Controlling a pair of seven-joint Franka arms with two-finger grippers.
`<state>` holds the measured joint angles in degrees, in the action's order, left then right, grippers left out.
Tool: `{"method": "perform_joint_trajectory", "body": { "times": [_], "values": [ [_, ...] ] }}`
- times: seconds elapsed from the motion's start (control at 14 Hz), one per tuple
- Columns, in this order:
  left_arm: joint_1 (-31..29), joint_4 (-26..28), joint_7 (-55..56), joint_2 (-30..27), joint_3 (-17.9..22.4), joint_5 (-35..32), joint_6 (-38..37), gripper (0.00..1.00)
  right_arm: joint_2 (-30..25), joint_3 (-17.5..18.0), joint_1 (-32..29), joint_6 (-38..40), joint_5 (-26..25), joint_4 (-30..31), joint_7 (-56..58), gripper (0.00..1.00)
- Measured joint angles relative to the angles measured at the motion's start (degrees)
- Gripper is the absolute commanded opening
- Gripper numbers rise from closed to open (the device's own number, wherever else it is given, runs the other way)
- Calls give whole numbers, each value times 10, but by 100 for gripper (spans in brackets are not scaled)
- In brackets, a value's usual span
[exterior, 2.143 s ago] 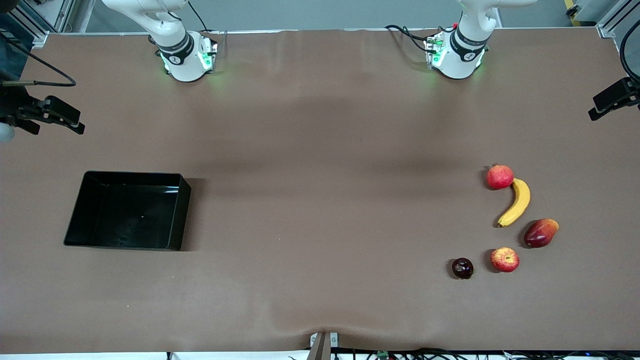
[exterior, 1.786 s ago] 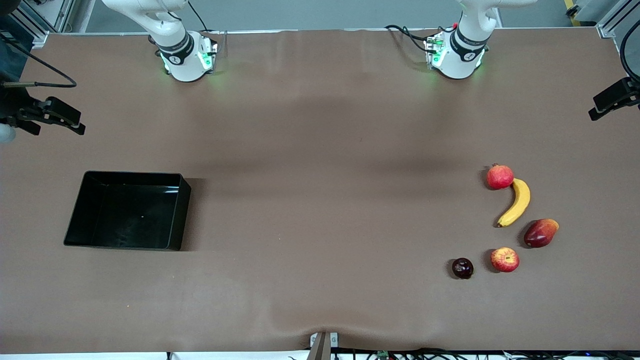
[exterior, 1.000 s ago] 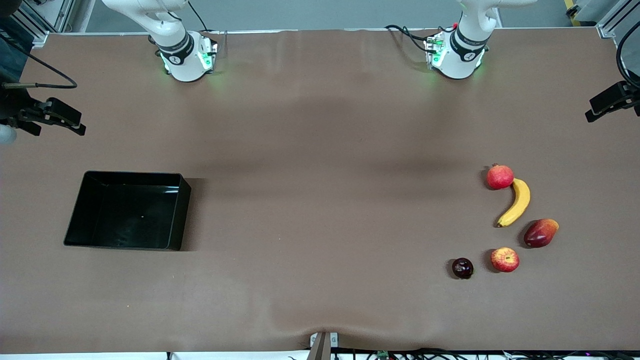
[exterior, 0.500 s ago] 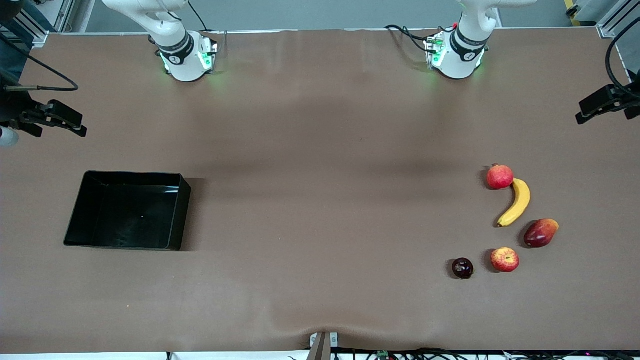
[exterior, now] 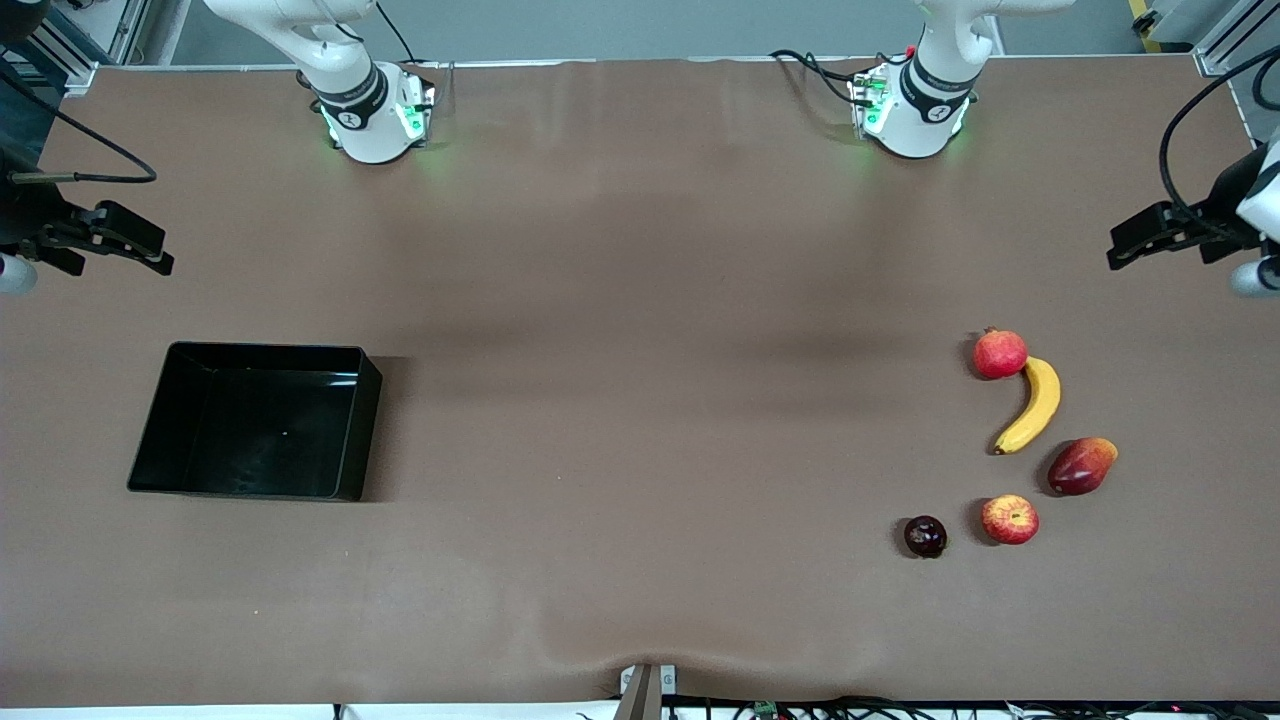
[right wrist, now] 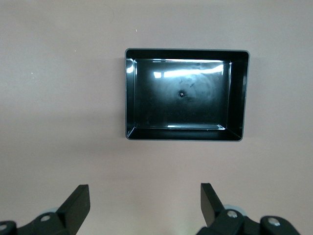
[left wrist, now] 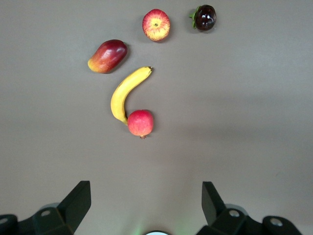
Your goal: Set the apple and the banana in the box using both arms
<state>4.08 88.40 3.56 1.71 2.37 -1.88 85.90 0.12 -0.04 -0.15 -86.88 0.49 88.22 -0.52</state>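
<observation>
The apple (exterior: 1010,519) lies at the left arm's end of the table and also shows in the left wrist view (left wrist: 156,24). The banana (exterior: 1030,405) lies farther from the front camera, touching a red pomegranate (exterior: 1000,353); the left wrist view (left wrist: 127,90) shows it too. The black box (exterior: 365,425) stands empty at the right arm's end and shows in the right wrist view (right wrist: 237,93). My left gripper (exterior: 1130,243) hangs open and empty over bare table near the fruits (left wrist: 145,193). My right gripper (exterior: 150,245) hangs open and empty over bare table near the box (right wrist: 145,196).
A red-yellow mango-like fruit (exterior: 1082,465) lies beside the banana and apple. A dark purple round fruit (exterior: 925,536) lies beside the apple, toward the table's middle. The brown table (exterior: 640,400) stretches bare between the box and the fruits.
My left gripper has come in from the table's end, over the table toward the fruits. The right gripper has barely shifted. The fruits and box have not moved.
</observation>
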Motion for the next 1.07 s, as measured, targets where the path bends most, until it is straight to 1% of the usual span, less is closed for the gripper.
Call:
{"method": "perform_joint_trajectory", "body": {
  "times": [0.36, 0.64, 0.86, 1.07],
  "values": [
    [1, 38, 24, 10, -19, 0, 53, 100, 0, 0, 0, -1, 0, 0, 0, 100],
    [1, 65, 26, 22, -21, 0, 84, 100, 1, 0, 0, -1, 0, 0, 0, 100],
    [1, 87, 26, 52, -21, 0, 109, 100, 1, -1, 0, -1, 0, 0, 0, 100],
    [-8, 112, 21, 96, -20, -1, 182, 100, 2, -1, 0, -2, 0, 0, 0, 100]
  ]
}}
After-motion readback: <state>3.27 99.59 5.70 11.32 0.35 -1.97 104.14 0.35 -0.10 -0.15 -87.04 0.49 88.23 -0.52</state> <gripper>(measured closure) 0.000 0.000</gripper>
